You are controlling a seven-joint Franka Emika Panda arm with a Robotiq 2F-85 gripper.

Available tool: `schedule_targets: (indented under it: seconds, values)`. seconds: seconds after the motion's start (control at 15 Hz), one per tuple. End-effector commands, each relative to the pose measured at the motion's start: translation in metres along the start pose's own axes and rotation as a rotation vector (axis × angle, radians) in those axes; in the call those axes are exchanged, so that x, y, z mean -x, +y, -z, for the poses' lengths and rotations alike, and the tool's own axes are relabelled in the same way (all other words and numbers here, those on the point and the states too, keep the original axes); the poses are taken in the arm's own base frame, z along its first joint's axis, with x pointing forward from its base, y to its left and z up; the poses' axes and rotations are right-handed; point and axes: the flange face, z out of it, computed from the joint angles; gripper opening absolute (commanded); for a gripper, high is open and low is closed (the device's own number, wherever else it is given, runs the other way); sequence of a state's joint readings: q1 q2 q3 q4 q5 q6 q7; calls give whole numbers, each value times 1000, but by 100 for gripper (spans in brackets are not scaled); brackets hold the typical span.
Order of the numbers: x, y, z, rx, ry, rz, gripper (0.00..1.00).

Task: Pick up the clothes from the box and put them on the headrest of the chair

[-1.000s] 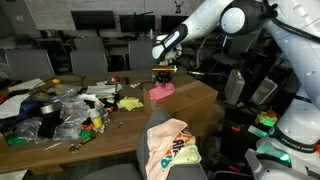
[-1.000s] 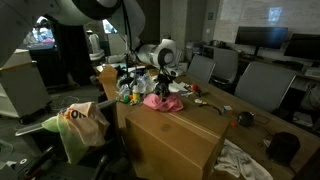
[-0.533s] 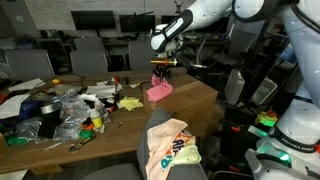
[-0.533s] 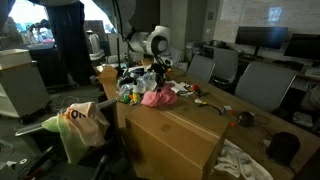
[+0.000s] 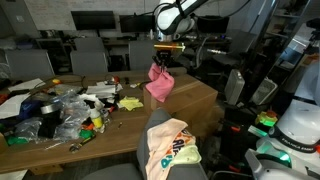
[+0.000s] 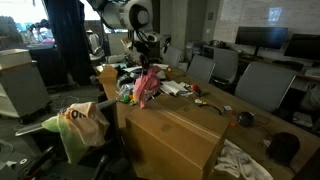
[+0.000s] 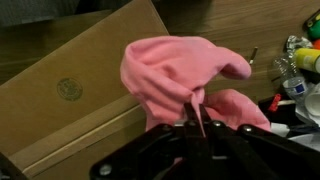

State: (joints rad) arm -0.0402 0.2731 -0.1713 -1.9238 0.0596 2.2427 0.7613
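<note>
Nearest, the chair headrest (image 5: pixel 158 124) carries two garments (image 5: pixel 172 146) (one pale yellow-green, one pale peach and printed), so the pink garment (image 5: pixel 158 82) wants a bare patch beside them. It hangs above the brown box (image 5: pixel 195 100), pinched at its top by the fingers (image 7: pixel 168 140), which are closed on the cloth. Best to carry it high enough that its hem misses the box edge. To the left, plastic bags (image 5: pixel 65 105) heap the counter (image 5: pixel 22 148); office chairs (image 5: pixel 88 55) and monitors (image 5: pixel 95 18) stand far behind.

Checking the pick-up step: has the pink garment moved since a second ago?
Yes. The pink garment has risen off the top of the cardboard box, where it lay, and now hangs over it from the shut gripper.
</note>
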Motion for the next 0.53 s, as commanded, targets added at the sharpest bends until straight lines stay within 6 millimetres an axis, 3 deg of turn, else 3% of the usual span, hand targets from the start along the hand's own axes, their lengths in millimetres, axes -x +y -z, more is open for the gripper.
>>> schedule_targets:
  seconds: [0.0,0.2,0.47]
  values:
    - [46,26,52,-65,59,42,1]
    - [76,49,80,-102,90,72,1]
    - [112,84,93,-117,99,103,1]
